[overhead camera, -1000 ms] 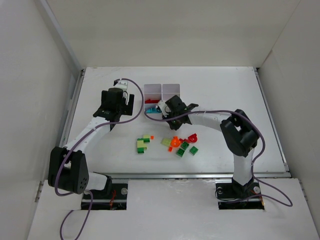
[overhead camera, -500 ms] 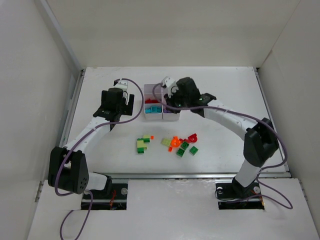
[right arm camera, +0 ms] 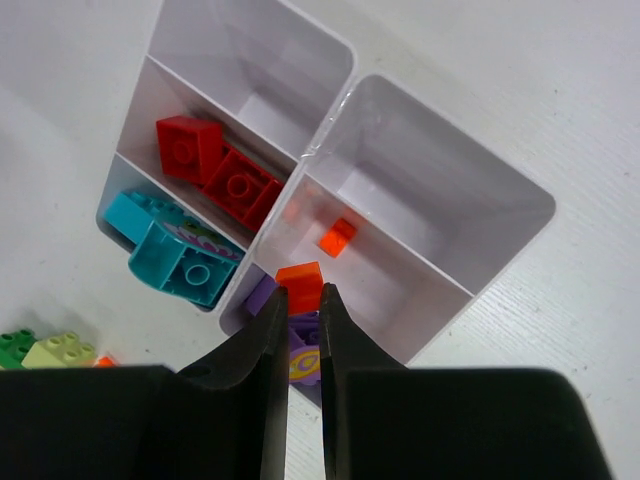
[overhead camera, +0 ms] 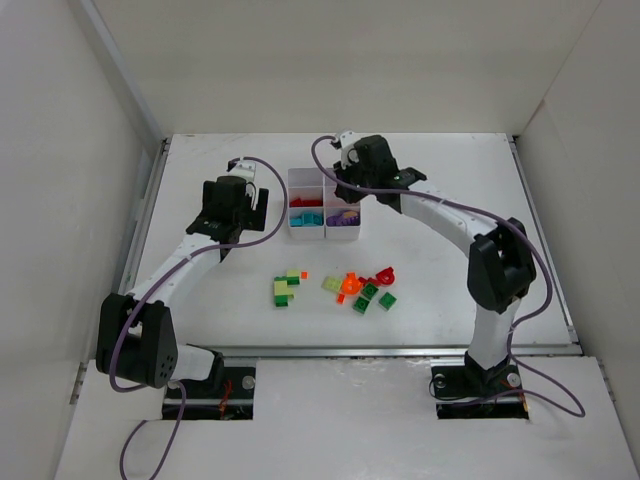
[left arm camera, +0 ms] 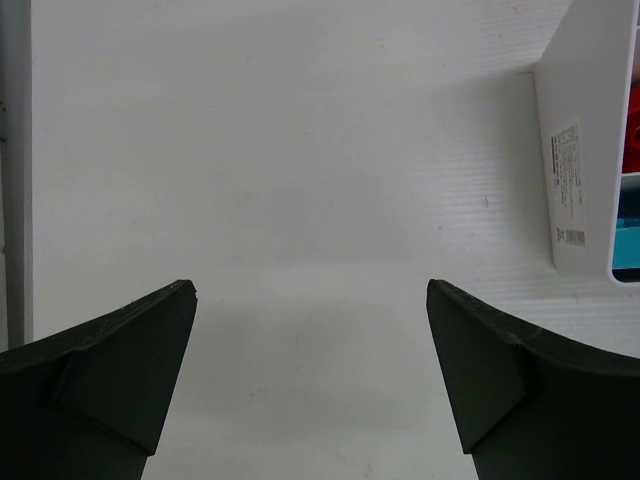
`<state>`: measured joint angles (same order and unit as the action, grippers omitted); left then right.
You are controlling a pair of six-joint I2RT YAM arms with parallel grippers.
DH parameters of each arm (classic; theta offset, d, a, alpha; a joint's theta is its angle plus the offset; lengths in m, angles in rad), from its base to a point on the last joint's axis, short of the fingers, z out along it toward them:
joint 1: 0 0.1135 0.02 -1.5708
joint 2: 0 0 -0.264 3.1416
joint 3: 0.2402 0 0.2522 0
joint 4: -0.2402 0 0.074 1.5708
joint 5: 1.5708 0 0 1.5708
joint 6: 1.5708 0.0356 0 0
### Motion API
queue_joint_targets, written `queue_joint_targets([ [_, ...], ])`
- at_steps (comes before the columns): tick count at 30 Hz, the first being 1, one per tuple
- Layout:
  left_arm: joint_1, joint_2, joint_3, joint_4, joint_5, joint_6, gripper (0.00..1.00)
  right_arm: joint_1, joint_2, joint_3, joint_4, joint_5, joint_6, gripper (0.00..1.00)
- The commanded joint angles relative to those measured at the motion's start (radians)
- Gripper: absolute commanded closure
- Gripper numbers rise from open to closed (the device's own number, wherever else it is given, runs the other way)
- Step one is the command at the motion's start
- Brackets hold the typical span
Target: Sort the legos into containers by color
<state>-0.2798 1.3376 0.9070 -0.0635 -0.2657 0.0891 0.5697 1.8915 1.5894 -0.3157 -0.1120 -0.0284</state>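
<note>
Above containers (right arm camera: 440, 170): orange lego (right arm camera: 300, 275) pinched at right jaws' tips; left jaws wide open.

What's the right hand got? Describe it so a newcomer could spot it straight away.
Find the white six-compartment box on the table; the right hand hangs over its right column. Pinched in it is one orange brick, about as small as the loose orange piece in the compartment beneath.
</note>
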Motion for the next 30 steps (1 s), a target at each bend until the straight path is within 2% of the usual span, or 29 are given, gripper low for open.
queue_joint_targets([
  [1,-0.001,-0.035,-0.016,0.027,-0.010,-0.006,0.00,-0.014,-0.002,0.035,0.026,0.006,0.035,0.93],
  [4,-0.001,-0.035,-0.016,0.027,-0.010,-0.006,0.00,-0.014,0.008,0.046,0.001,-0.005,0.035,0.81],
  [5,-0.001,-0.035,-0.016,0.027,-0.010,-0.006,0.00,-0.014,0.017,0.046,-0.011,-0.005,0.035,0.74],
  [6,-0.001,-0.035,-0.016,0.027,-0.010,-0.006,0.00,-0.014,0.017,0.046,-0.011,-0.014,0.022,0.60],
  [9,-0.001,-0.035,-0.016,0.027,-0.010,-0.006,0.00,-0.014,0.017,0.046,-0.020,-0.014,0.013,0.43],
  [10,-0.001,-0.035,-0.016,0.027,-0.010,-0.006,0.00,-0.014,0.006,0.037,-0.020,-0.014,0.013,0.41],
  [16,-0.001,-0.035,-0.016,0.027,-0.010,-0.006,0.00,-0.005,-0.069,-0.012,0.026,-0.023,0.001,0.40],
  [20,-0.001,-0.044,-0.025,0.027,-0.010,-0.006,0.00,0.068,-0.133,-0.084,0.024,-0.031,-0.146,0.40],
  [22,-0.001,-0.044,-0.025,0.027,-0.020,-0.006,0.00,0.125,-0.143,-0.121,0.001,-0.067,-0.215,0.43],
  [26,-0.001,-0.054,-0.034,0.036,-0.020,-0.006,0.00,0.185,-0.097,-0.172,-0.124,-0.123,-0.317,0.46],
  [30,-0.001,-0.063,-0.043,0.036,-0.020,0.003,0.00,0.219,-0.010,-0.172,-0.135,-0.186,-0.347,0.47],
])
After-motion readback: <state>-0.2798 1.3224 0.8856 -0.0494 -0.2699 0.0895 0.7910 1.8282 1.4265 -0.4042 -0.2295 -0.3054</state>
